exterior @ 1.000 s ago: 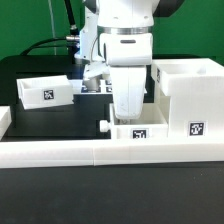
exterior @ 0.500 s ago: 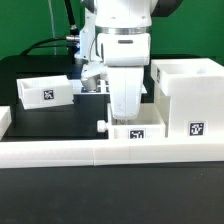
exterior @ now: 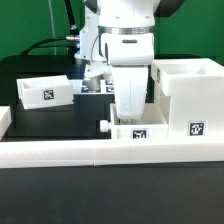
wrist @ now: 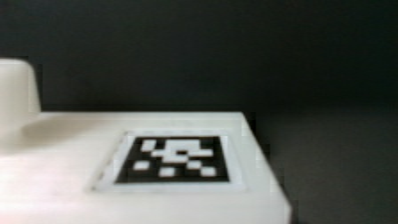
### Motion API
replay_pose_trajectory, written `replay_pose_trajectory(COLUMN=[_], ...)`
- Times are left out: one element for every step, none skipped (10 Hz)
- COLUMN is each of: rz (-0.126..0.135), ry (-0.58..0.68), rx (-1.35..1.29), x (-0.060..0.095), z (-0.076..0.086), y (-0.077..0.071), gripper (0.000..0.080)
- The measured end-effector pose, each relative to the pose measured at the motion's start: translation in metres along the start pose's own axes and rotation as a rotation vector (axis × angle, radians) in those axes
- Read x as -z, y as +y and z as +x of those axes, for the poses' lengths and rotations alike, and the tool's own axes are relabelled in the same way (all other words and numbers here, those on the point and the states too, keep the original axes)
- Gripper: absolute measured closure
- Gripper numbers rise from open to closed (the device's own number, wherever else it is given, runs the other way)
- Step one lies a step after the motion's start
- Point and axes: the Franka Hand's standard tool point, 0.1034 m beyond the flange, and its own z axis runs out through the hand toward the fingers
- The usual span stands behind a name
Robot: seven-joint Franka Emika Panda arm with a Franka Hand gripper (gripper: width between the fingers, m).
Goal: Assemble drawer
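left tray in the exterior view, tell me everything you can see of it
The left tray is a small white open-topped box, plastic by its look, with a black-and-white square tag on its near wall. It sits upright on the black table, at the exterior view's left, behind the rail. No knob shows. Only the table seems to touch it.
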Motion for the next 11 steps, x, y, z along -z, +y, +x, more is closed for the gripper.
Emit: replay_pose_trajectory(rz=[0.003, 0.003, 0.003, 0.008, 0.007, 0.002, 0.002, 0.002, 0.004, 0.008, 0.008], ry=[-0.001, -0.001, -0.001, -0.002, -0.002, -0.001, -0.001, -0.001, -0.001, -0.002, -0.002], rx=[-0.003, -0.003, -0.003, -0.004, -0.002, 0.001, -0.002, -0.006, -0.007, -0.007, -0.011], x=[-0.0001, -0.0002, -0.0002, -0.0002, -0.0003, -0.0003, -0.0003, -0.0002, -0.0002, -0.0001, 0.0000], z=[-0.0011, -0.0015, -0.0015, -0.0019, -0.0014, -0.0002, 0.0000, 0.0006, 0.0007, 0.0008, -0.0006], y=[-0.0002, -0.0003, -0.0003, -0.0008, -0.0009, -0.0014, -0.0015, -0.0015, -0.0016, -0.0017, -0.0016], gripper=[0.0757, 0.0757, 0.0757, 0.0757, 0.0757, 0.0757, 0.0757, 0.0757, 0.0757, 0.0757, 0.0757])
